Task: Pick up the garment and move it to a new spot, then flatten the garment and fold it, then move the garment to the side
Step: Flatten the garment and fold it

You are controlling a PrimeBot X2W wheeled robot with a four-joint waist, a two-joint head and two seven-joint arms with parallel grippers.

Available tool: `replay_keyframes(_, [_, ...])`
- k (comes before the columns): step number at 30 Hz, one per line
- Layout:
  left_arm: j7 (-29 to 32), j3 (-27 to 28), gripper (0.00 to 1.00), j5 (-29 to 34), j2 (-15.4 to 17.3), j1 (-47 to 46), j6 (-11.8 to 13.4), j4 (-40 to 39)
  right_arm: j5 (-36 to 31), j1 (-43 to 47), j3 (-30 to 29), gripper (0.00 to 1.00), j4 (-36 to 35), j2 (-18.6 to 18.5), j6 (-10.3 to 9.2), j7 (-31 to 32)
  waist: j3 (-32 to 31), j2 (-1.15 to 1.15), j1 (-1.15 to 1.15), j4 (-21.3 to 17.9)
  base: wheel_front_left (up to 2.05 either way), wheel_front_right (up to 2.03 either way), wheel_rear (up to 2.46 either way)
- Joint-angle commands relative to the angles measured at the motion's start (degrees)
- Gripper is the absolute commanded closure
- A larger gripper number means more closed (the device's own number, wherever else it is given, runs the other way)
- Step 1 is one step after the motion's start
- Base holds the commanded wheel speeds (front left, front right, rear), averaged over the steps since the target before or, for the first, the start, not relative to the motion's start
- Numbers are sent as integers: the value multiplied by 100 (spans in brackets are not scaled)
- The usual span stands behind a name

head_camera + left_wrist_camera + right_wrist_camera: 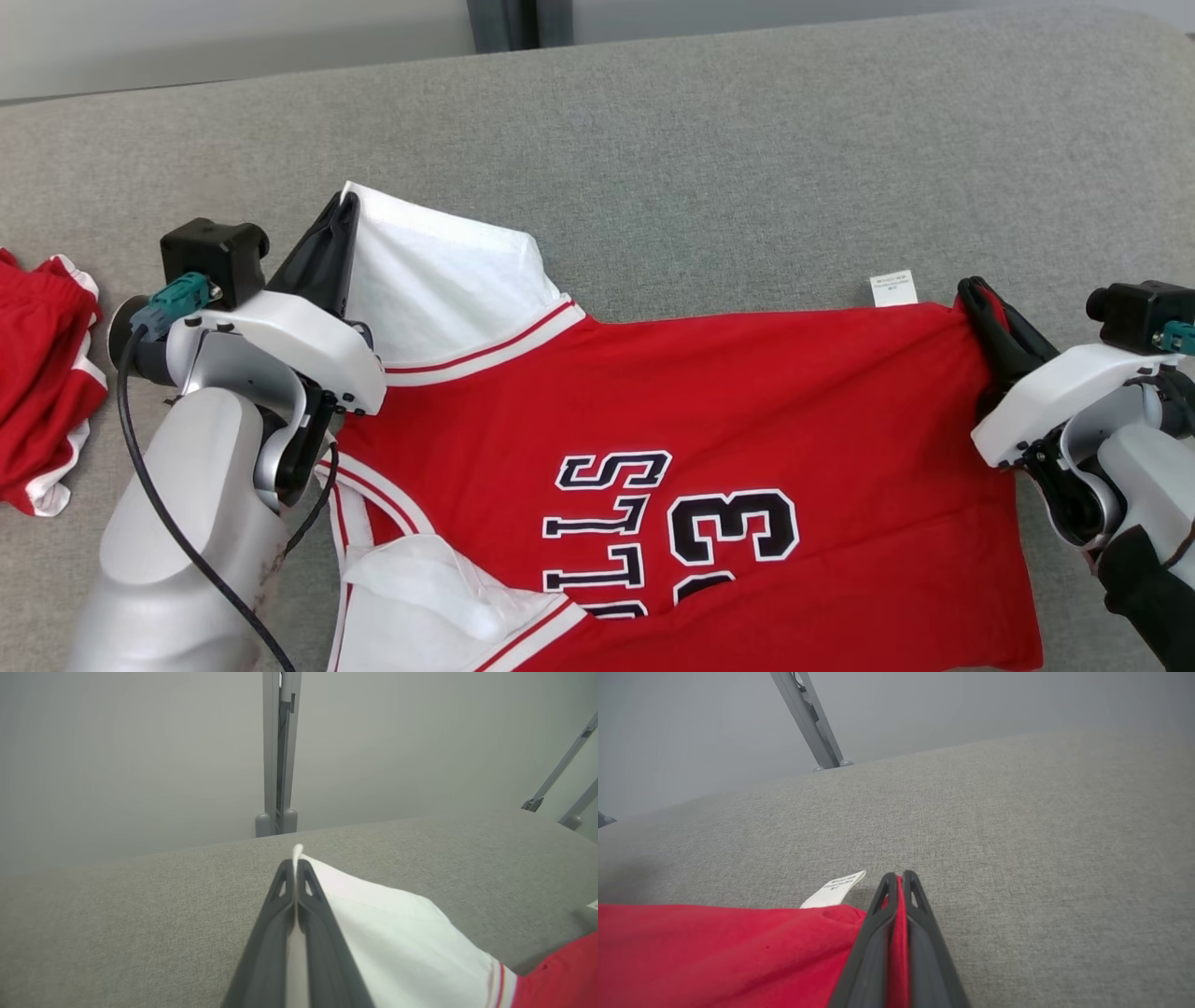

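a red jersey (747, 420) with dark letters and numbers is lying spread on a grey padded table (747, 140), its print facing up and running sideways in the head view. the left gripper (345, 203) is sitting at the jersey's far left corner, its two dark fingers pressed together and pinching the tip of a white flap (439, 280) of the jersey. in the left wrist view a sliver of white cloth is poking out between the fingertips, and the flap is sloping down from them toward the red cloth. the right gripper (977, 291) is sitting at the jersey's far right corner, its fingers likewise pressed together and pinching the red edge, with red cloth showing in the slit between them in the right wrist view. the jersey's far edge is running fairly straight from the end of the white flap to the right gripper. a small white tag (893, 287) is sticking out from that far edge, just beside the right gripper. a second white flap is bunching at the jersey's near left side. a pile of red clothes (42, 373) with white trim is lying well apart from the jersey, past the left gripper. a grey post (504, 23) is standing beyond the jersey, past the table's far edge.
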Motion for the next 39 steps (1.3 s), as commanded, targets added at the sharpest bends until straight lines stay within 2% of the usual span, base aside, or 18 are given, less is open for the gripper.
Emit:
replay_keyframes(1, [-62,65,100,-83,-1,102,14,-82,-109,112,-4,100,-102,-112,1,-39,-72,0,0,45,0,0,0])
replay_keyframes(11, [111,71,100,-312,125,550,-62,-599,-310,530,-134,100,-779,-433,1,-39,-281,0,0,150,0,0,0])
replay_keyframes(19, [480,5,100,-540,378,1364,-150,-1455,-374,1058,-96,100,-1353,-750,1,-38,-529,0,0,239,0,0,0])
replay_keyframes(26, [967,-64,100,-779,699,2248,-201,-2344,-137,1380,349,100,-1597,-1124,1,-27,-771,0,0,320,0,0,0])
replay_keyframes(35, [1785,-16,100,-1404,1143,3226,-254,-3365,42,1398,980,100,-1596,-1572,1,160,-966,0,0,474,0,0,0])
replay_keyframes(39, [2246,-187,100,-1704,1411,3574,-334,-3717,46,1356,1260,100,-1586,-1709,1,240,-1034,0,0,529,0,0,0])
